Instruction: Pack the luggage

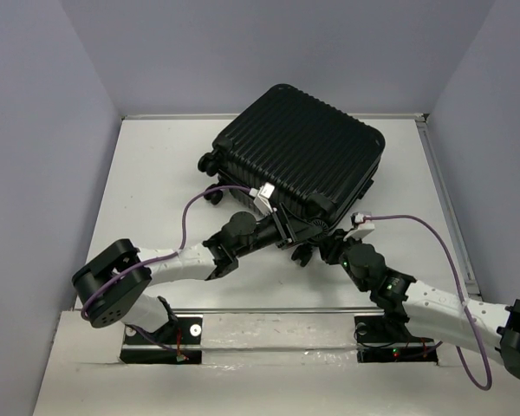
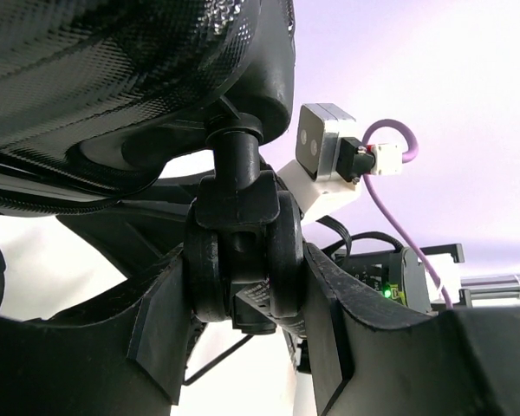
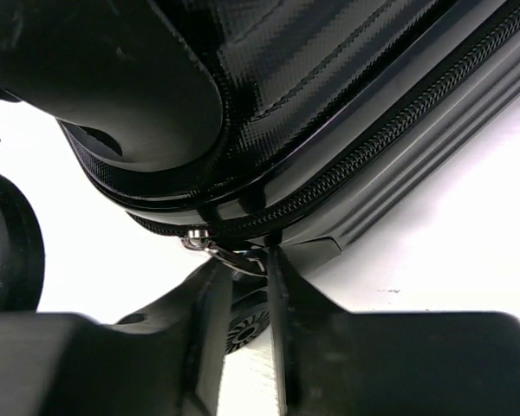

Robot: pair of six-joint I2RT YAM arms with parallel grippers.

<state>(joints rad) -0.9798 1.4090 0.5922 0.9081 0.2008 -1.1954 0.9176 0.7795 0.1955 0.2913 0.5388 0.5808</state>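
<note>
The luggage (image 1: 299, 156) is a black ribbed suitcase lying flat and zipped shut on the white table. My left gripper (image 1: 288, 232) is at its near corner. In the left wrist view the left gripper (image 2: 243, 286) is shut on a black caster wheel (image 2: 282, 251), with a finger pressed against each side. My right gripper (image 1: 321, 245) is just to the right of it, under the same edge. The right gripper (image 3: 243, 264) is closing its fingertips on the metal zipper pull (image 3: 230, 257), which hangs from the zipper (image 3: 373, 147) at the shell's corner.
Two more caster wheels (image 1: 211, 178) stick out on the suitcase's left side. The table (image 1: 156, 173) is enclosed by grey walls, with a raised rail (image 1: 442, 191) along its right edge. The right wrist's camera (image 2: 322, 143) sits close behind the held wheel.
</note>
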